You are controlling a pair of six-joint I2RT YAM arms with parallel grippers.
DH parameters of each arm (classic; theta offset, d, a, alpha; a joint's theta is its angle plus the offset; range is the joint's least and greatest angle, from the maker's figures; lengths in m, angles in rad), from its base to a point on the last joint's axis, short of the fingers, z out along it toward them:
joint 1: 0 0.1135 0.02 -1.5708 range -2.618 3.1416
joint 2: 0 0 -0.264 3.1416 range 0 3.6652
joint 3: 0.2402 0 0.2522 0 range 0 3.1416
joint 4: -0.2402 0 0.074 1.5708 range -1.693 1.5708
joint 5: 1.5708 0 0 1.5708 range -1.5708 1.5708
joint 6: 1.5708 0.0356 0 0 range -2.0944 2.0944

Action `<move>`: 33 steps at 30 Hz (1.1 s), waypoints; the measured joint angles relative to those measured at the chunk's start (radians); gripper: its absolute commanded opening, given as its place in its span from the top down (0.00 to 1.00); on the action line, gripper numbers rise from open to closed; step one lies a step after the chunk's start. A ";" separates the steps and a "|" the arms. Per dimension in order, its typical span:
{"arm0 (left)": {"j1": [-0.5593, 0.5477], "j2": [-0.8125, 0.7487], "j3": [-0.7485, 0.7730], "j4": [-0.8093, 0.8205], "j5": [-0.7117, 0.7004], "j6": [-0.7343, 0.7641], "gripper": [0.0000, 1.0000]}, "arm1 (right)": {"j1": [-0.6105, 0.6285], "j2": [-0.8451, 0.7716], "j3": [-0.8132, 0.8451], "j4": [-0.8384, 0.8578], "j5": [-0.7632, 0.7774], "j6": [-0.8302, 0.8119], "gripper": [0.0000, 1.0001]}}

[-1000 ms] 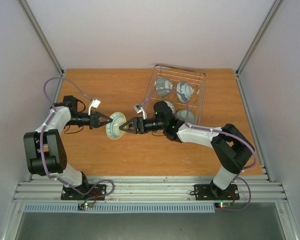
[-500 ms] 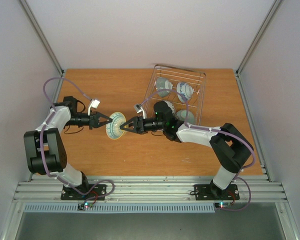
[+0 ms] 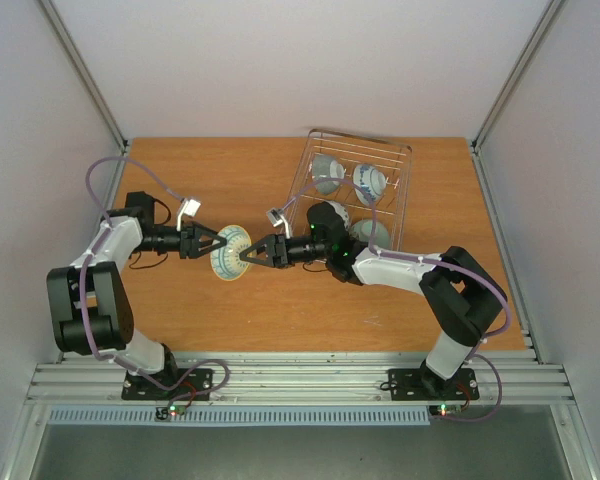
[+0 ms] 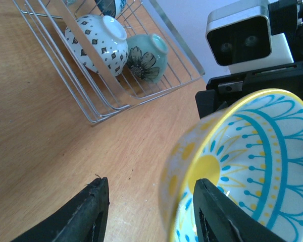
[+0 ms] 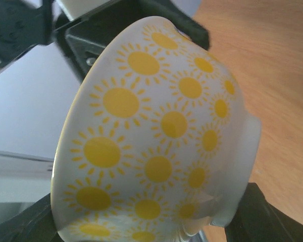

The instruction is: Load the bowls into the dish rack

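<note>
A bowl (image 3: 230, 252), white with yellow suns outside and blue and yellow inside, hangs on edge above the table between both arms. My right gripper (image 3: 248, 254) is shut on it, and in the right wrist view the bowl (image 5: 161, 141) fills the space between the right gripper (image 5: 141, 222) fingers. My left gripper (image 3: 218, 242) is open. In the left wrist view the left gripper (image 4: 150, 182) straddles the rim of the bowl (image 4: 252, 166), one finger inside and one well clear outside. The dish rack (image 3: 400, 160) stands at the back right.
Several bowls lie in the rack, among them a white diamond-patterned one (image 4: 97, 43) and a pale green flowered one (image 4: 147, 56). The right arm's wrist camera (image 4: 238, 31) sits just behind the held bowl. White walls enclose the table on three sides.
My left gripper has opened and let go of the bowl's rim. My right gripper has shut on the bowl from the other side. The bowl has stayed in place.
</note>
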State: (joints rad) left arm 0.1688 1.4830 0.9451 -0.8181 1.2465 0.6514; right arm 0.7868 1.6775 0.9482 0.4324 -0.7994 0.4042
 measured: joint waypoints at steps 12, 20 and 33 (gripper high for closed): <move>0.000 -0.193 -0.173 0.407 -0.244 -0.329 0.51 | -0.008 -0.229 0.185 -0.650 0.402 -0.429 0.97; 0.000 -0.166 -0.175 0.455 -0.288 -0.367 0.51 | -0.029 -0.201 0.392 -0.980 0.723 -0.663 0.97; 0.000 -0.155 -0.175 0.456 -0.295 -0.367 0.51 | -0.051 -0.020 0.440 -1.186 0.980 -0.780 0.97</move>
State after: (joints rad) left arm 0.1692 1.3281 0.7700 -0.3622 0.9512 0.2844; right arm 0.7357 1.6577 1.3884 -0.7532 0.1806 -0.3763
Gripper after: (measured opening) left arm 0.491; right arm 0.700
